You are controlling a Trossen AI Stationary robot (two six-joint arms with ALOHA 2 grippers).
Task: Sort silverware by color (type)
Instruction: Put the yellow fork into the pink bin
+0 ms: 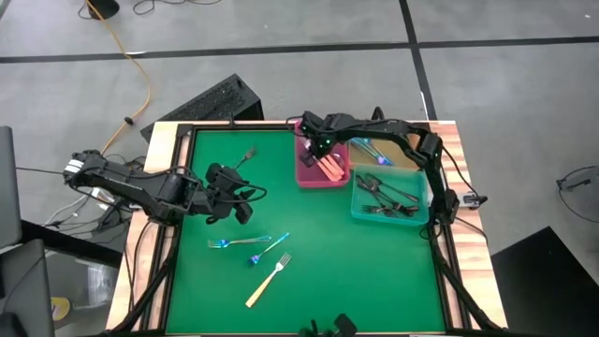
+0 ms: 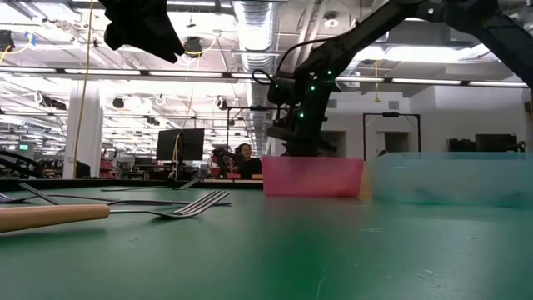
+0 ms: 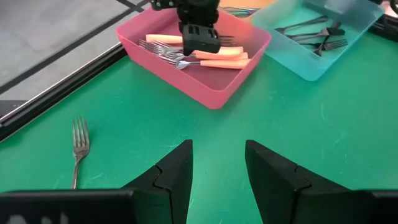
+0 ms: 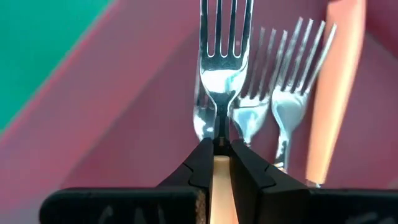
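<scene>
My right gripper [image 1: 325, 154] reaches down into the pink bin [image 1: 309, 175] at the table's far side, shut on a silver fork with a tan handle [image 4: 217, 74]. Other tan-handled forks [image 3: 217, 59] lie in that bin beside it. My left gripper [image 3: 217, 167] hovers open over the green mat [image 1: 374, 281] left of centre, holding nothing. On the mat lie a dark fork [image 1: 246, 154] near the far edge, two blue forks [image 1: 234, 242] [image 1: 271, 248] and a tan-handled fork [image 1: 269, 281] nearer the front. My right gripper pinches the fork between its two fingertips where the metal neck meets the tan handle [image 4: 219, 144]. The fingers come steeply from above, and the handle [image 4: 222, 183] runs back between them. The tines [image 4: 225, 25] point away, low inside the pink bin beside other forks; whether they rest there I cannot tell.
A teal bin [image 1: 360, 213] with dark forks stands right of the pink bin. Behind it, a tan bin [image 1: 407, 161] holds blue forks. A wooden frame [image 1: 168, 140] borders the mat. A black box [image 1: 211, 103] lies beyond the far edge.
</scene>
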